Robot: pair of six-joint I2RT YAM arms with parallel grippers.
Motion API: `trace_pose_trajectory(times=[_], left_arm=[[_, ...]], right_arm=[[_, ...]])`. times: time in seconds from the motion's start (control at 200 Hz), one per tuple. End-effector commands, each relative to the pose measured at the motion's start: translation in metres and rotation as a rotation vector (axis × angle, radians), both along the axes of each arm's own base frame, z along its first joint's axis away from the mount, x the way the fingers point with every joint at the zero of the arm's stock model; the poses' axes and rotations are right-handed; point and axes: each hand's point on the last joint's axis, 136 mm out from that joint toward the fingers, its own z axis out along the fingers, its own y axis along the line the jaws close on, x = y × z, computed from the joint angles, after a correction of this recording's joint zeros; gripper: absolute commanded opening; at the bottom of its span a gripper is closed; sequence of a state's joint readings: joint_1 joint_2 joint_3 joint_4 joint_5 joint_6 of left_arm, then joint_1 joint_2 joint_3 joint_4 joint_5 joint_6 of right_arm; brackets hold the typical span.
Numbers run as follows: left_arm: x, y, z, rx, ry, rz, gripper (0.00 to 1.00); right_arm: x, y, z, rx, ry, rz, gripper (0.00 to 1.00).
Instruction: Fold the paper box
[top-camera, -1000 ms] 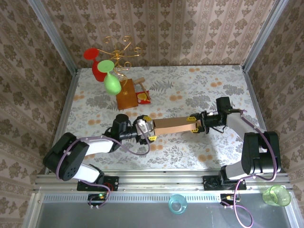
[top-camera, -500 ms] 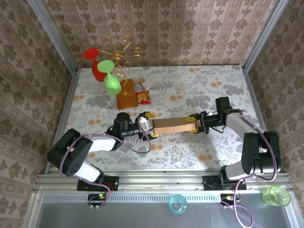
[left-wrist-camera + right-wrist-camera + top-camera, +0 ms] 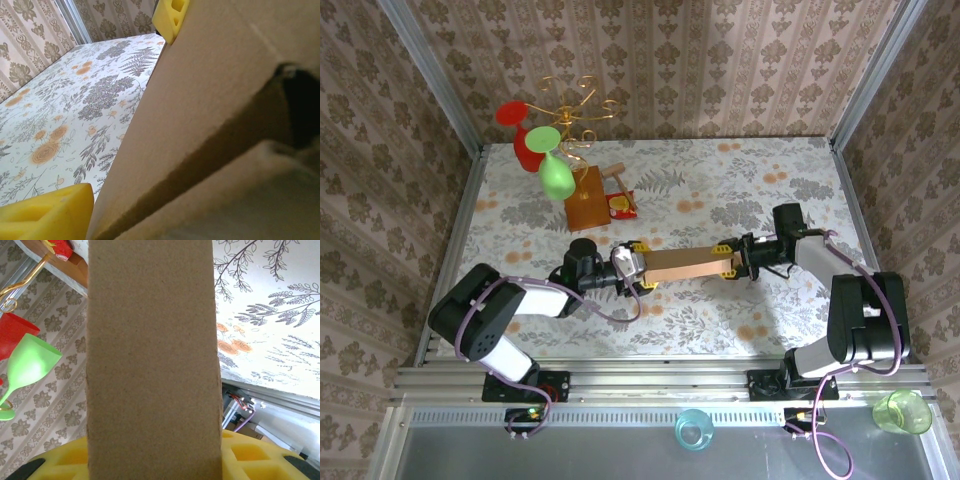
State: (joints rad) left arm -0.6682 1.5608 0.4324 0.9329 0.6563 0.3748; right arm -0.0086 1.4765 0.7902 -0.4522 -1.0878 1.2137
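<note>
the wide counter (image 3: 770,180) under its grey-and-orange flowered cloth takes up most of the stall, and near its middle the plain brown corrugated cardboard paper box (image 3: 680,266) stretches left to right as a long narrow strip between the two arms. the left hand (image 3: 640,268) has its yellow fingers (image 3: 172,15) spread wide across the box's left end, one on each long edge, gripping it; from the left wrist the cardboard wall leans over the cloth. the right hand (image 3: 728,260) grips the opposite end more narrowly, and from its wrist the cardboard rises straight up between the yellow pads (image 3: 250,455). well behind the box, toward the far left corner, an orange-brown wooden block (image 3: 586,205) carries a curly gold wire stand (image 3: 575,105), with a red plastic goblet (image 3: 525,140) and a green plastic goblet (image 3: 556,172) hanging upside down from it. just beside the block lies a small red packet (image 3: 622,206).
</note>
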Motion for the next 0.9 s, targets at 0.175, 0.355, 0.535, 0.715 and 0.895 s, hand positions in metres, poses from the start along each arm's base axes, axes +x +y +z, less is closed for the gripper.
trace_pose_trajectory(times=[0.175,0.355,0.535,0.715,0.895], left_arm=[[-0.011,-0.009,0.014,-0.055,0.016,-0.063,0.67],[-0.014,-0.009,0.011,-0.053,0.038,-0.076,0.63],[-0.016,-0.006,0.009,-0.062,0.057,-0.068,0.62],[-0.016,-0.004,0.007,-0.062,0.087,-0.057,0.6],[-0.014,-0.002,0.004,-0.048,0.147,-0.032,0.58]], right_arm=[[0.017,0.003,0.017,0.037,-0.025,-0.011,0.26],[0.019,0.003,0.019,0.038,-0.033,-0.013,0.31],[0.026,0.001,0.028,0.029,-0.076,-0.016,0.48],[0.035,-0.004,0.052,-0.003,-0.164,-0.019,0.57],[0.036,-0.012,0.069,-0.042,-0.226,-0.033,0.63]])
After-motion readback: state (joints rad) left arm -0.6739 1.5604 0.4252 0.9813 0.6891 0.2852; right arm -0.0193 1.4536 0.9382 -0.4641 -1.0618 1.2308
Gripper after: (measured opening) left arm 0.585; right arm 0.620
